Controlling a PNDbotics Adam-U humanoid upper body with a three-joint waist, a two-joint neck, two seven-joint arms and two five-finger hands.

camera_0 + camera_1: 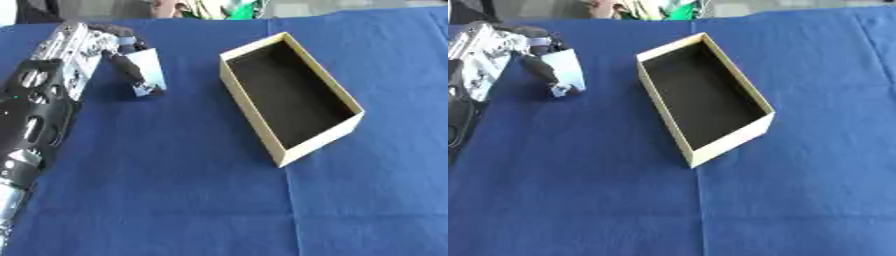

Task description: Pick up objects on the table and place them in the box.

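Reaching in from the left side: the left hand [87, 45], black and silver, with its arm running down the left edge of the view. Curling dark fingers [131, 70] and thumb round a small packet [147, 70], pale blue and white, with a darker picture at its lower end. Holding that packet upright, a little tilted, at the far left part of the table [175, 200]. Cannot tell whether the packet's lower end is touching the cloth or hanging just above it.

Lying over the whole table: a dark blue cloth, with a faint fold line running down from the near corner of the box.

Sitting in the middle of the table, to the right of the packet and well apart from it: 1 open box [248, 100], long and narrow, turned at a slant. Showing pale tan walls and a dark inside. Holding nothing that can be seen. Pointing its near corner toward the bottom of the view and its far end toward the top.

Showing no right hand in either view.

Peeking in at the far edge, beyond the cloth: some green and white things, too blurry to name.
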